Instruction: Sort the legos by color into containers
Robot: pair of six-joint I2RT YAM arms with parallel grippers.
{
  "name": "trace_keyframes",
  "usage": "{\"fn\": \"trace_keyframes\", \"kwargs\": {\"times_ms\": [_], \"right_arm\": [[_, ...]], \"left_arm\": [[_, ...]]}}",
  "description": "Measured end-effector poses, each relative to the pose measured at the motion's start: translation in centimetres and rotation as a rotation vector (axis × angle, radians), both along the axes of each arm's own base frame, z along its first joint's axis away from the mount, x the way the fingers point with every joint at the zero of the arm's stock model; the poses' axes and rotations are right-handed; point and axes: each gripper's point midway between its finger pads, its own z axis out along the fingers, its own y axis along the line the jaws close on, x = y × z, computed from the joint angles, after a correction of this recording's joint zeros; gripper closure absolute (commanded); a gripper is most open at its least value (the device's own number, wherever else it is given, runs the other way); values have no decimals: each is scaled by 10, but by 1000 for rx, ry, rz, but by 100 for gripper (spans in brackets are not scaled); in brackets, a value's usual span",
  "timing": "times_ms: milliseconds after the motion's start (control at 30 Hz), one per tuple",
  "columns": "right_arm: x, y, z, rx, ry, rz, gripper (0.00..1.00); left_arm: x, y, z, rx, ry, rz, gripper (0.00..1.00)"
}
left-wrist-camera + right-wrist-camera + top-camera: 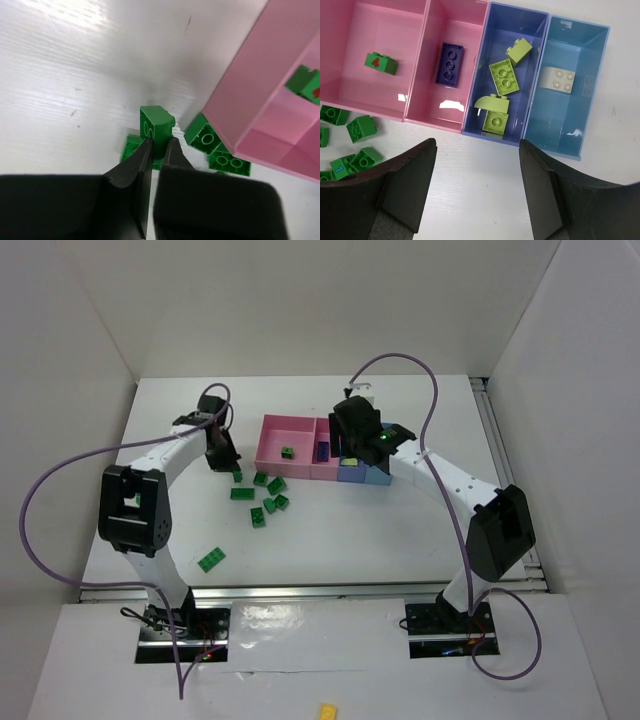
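Left gripper (159,146) is pinching a green lego (156,125) right next to the pink wall of the containers (250,95), more green legos (202,136) loose beside it. Right gripper (477,145) hangs spread wide over the blue compartments (512,27).

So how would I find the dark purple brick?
Find the tray of pink and blue bins on the table. Its narrower pink bin, next to the blue bin, holds a single brick. It is the only dark purple one; the others are green, lime or beige.
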Motion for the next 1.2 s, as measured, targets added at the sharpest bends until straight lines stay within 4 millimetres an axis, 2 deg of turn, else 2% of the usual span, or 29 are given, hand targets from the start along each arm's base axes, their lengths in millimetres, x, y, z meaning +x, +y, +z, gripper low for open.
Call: {"fn": "trace_keyframes", "kwargs": {"times_ms": [67,167,300,433,567,600,700,733,800,867,967,1033,1067,1133,1167,1200], "right_arm": [[0,0,0,1,1,1,26],[0,1,0,3,2,4,26],[0,1,-1,3,3,4,26],[0,1,-2,-1,6,4,26],[0,1,-4,-3,10,4,26],[0,1,-4,-4,11,4,26],[0,0,-5,-8,11,0,26],[0,0,-5,-9,10,-2,26],[1,-1,-5,-11,9,-4,26],[1,-1,-5,-12,9,-5,26],[0,-1,-5,-11,9,-4,26],[0,0,-5,-8,11,0,26],[0,1,-5,-6,13,3,26],[0,2,-5,-2,15,8,26],[-1,2,-5,0,16,10,26],[-1,3,-5,2,17,13,26]], "left_arm": [[5,3,16,5,-38,-3,96],[16,5,45,5,-105,-2,100],[36,-2,82,-31,-200,-18,100],[55,-17,109,-88,-259,-53,100],[75,-46,119,-140,-285,-114,97],[77,-55,117,-152,-280,-132,91],[83,-81,107,-183,-255,-181,55],[85,-87,104,-190,-249,-199,31],[87,-97,99,-201,-231,-215,17],[88,-96,98,-189,-219,-215,14],[86,-77,100,-146,-213,-172,17],[79,-48,100,-117,-207,-113,18],[73,-26,98,-97,-194,-66,18],[55,34,93,-46,-167,67,16],[48,53,91,-18,-150,115,16],[34,96,88,17,-132,217,14]]}}
